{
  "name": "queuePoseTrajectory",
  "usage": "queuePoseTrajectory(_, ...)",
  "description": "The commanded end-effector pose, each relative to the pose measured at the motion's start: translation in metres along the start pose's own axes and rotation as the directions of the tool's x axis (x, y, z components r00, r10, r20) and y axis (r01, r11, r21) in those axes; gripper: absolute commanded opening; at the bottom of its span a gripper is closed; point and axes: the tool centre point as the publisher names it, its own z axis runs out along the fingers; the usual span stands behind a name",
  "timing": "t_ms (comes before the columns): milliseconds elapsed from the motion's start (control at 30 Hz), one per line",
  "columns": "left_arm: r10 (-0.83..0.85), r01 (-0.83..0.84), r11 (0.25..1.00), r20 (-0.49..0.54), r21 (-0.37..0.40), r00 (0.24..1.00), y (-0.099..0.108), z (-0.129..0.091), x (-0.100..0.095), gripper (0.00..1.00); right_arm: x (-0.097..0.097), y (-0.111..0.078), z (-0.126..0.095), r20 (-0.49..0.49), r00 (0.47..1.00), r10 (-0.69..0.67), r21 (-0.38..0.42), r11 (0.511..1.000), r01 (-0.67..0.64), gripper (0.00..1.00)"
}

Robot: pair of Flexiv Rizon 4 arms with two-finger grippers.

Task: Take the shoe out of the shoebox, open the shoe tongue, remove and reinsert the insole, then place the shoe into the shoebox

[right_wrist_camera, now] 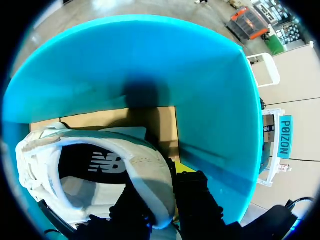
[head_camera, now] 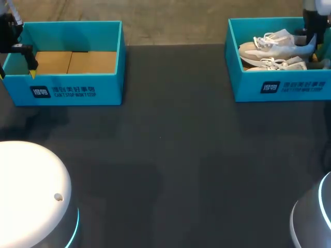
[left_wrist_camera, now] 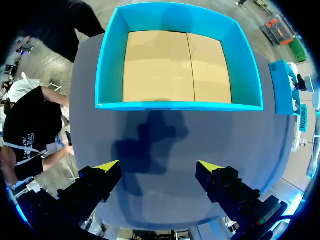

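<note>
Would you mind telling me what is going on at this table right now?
The right arm is down in the right shoebox, its jaws closed on the heel of a white shoe that lies there beside a second shoe. The left arm hangs with open jaws over the table, near the empty left shoebox. No shoe is out yet.

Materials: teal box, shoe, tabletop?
box: likely cardboard; matte teal walls, bare brown floor with a flap seam.
shoe: off-white textile upper, soft-looking, slightly fuzzy at the heel; exact fabric unclear.
tabletop: dark and matte; material can't be told.
</note>
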Motion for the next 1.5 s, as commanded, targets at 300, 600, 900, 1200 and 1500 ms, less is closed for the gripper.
queuePoseTrajectory(300,0.000,0.000,1.000,0.003,0.000,1.000,0.001,-0.001,0.000,1.00,0.006,0.009,0.010,-0.015,1.000,-0.019,0.039,0.999,0.020,0.00)
queuePoseTrajectory(600,0.000,0.000,1.000,0.003,0.000,1.000,0.001,-0.001,0.000,1.00,0.004,0.010,0.009,-0.026,0.999,-0.021,0.032,0.999,0.022,0.00)
queuePoseTrajectory(900,0.000,0.000,1.000,0.003,0.000,1.000,0.001,-0.001,0.000,1.00,0.009,0.009,0.007,-0.026,0.999,-0.032,0.018,0.999,0.032,0.00)
queuePoseTrajectory(1200,0.000,0.000,1.000,0.003,0.000,1.000,0.001,-0.001,0.000,1.00,0.011,0.004,0.000,-0.020,0.999,-0.035,0.012,0.999,0.035,0.37)
queuePoseTrajectory(1500,0.000,0.000,1.000,0.003,0.000,1.000,0.001,-0.001,0.000,1.00,0.013,0.000,-0.011,-0.018,0.999,-0.026,0.002,1.000,0.026,0.48)
